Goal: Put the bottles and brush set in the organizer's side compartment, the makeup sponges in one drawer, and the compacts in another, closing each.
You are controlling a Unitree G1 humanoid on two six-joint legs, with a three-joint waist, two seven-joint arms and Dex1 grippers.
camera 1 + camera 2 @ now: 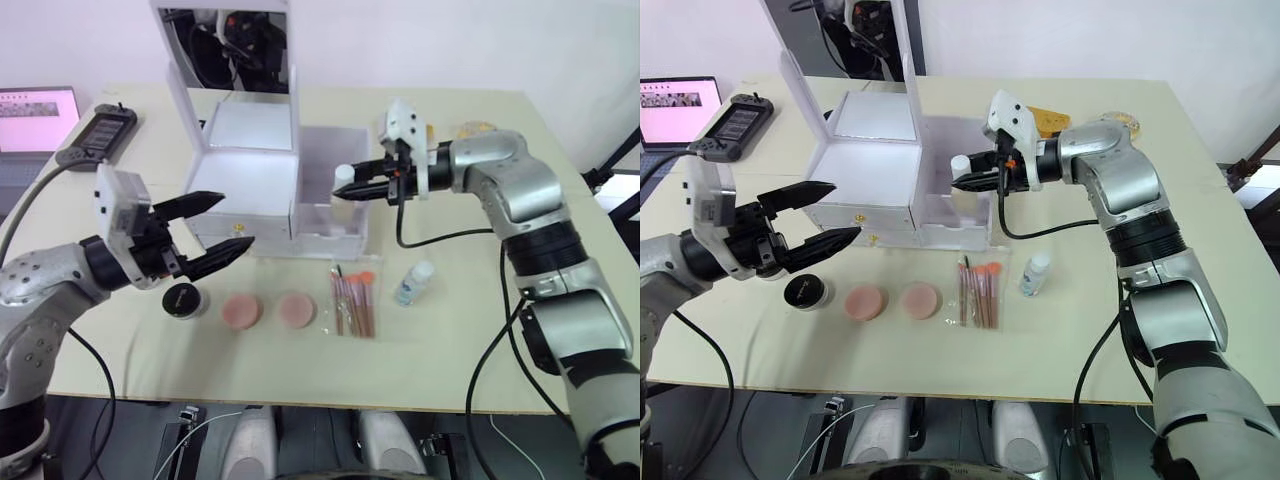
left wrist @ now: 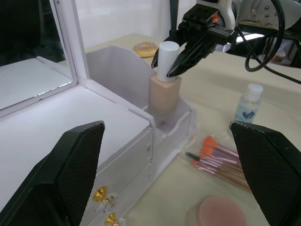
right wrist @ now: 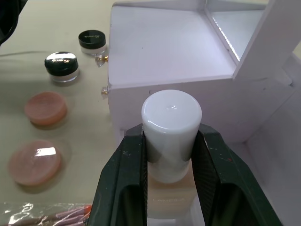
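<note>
right gripper (image 3: 171,155) is clamping the white cap of the larger bottle (image 2: 165,92), the one with pale yellowish liquid, fingers (image 3: 123,179) pressing both sides of the cap. the bottle is standing upright inside the side compartment (image 1: 330,190) of the organizer (image 1: 245,170), toward the front; whether its base is touching the bin floor cannot be told.

left gripper (image 1: 215,228) is hanging in front of the organizer's drawers, jaws spread wide apart and holding nothing. both drawers are looking shut, their small gold knobs (image 2: 104,205) showing on the front. the mirror lid (image 1: 225,45) is standing upright at the back.

the smaller bottle (image 1: 414,283) with the bluish label is standing on the table (image 1: 480,340), to the right of the brush set (image 1: 352,300), which is lying flat in its clear sleeve just in front of the side compartment. two pink makeup sponges (image 1: 268,310) are lying side by side to the left of the brushes. one compact (image 1: 184,299) is sitting left of the sponges, below the left gripper; a second compact (image 3: 92,41) is sitting close by the drawer front.

a handheld controller (image 1: 100,132) and a laptop (image 1: 35,118) are lying at the table's far left.
</note>
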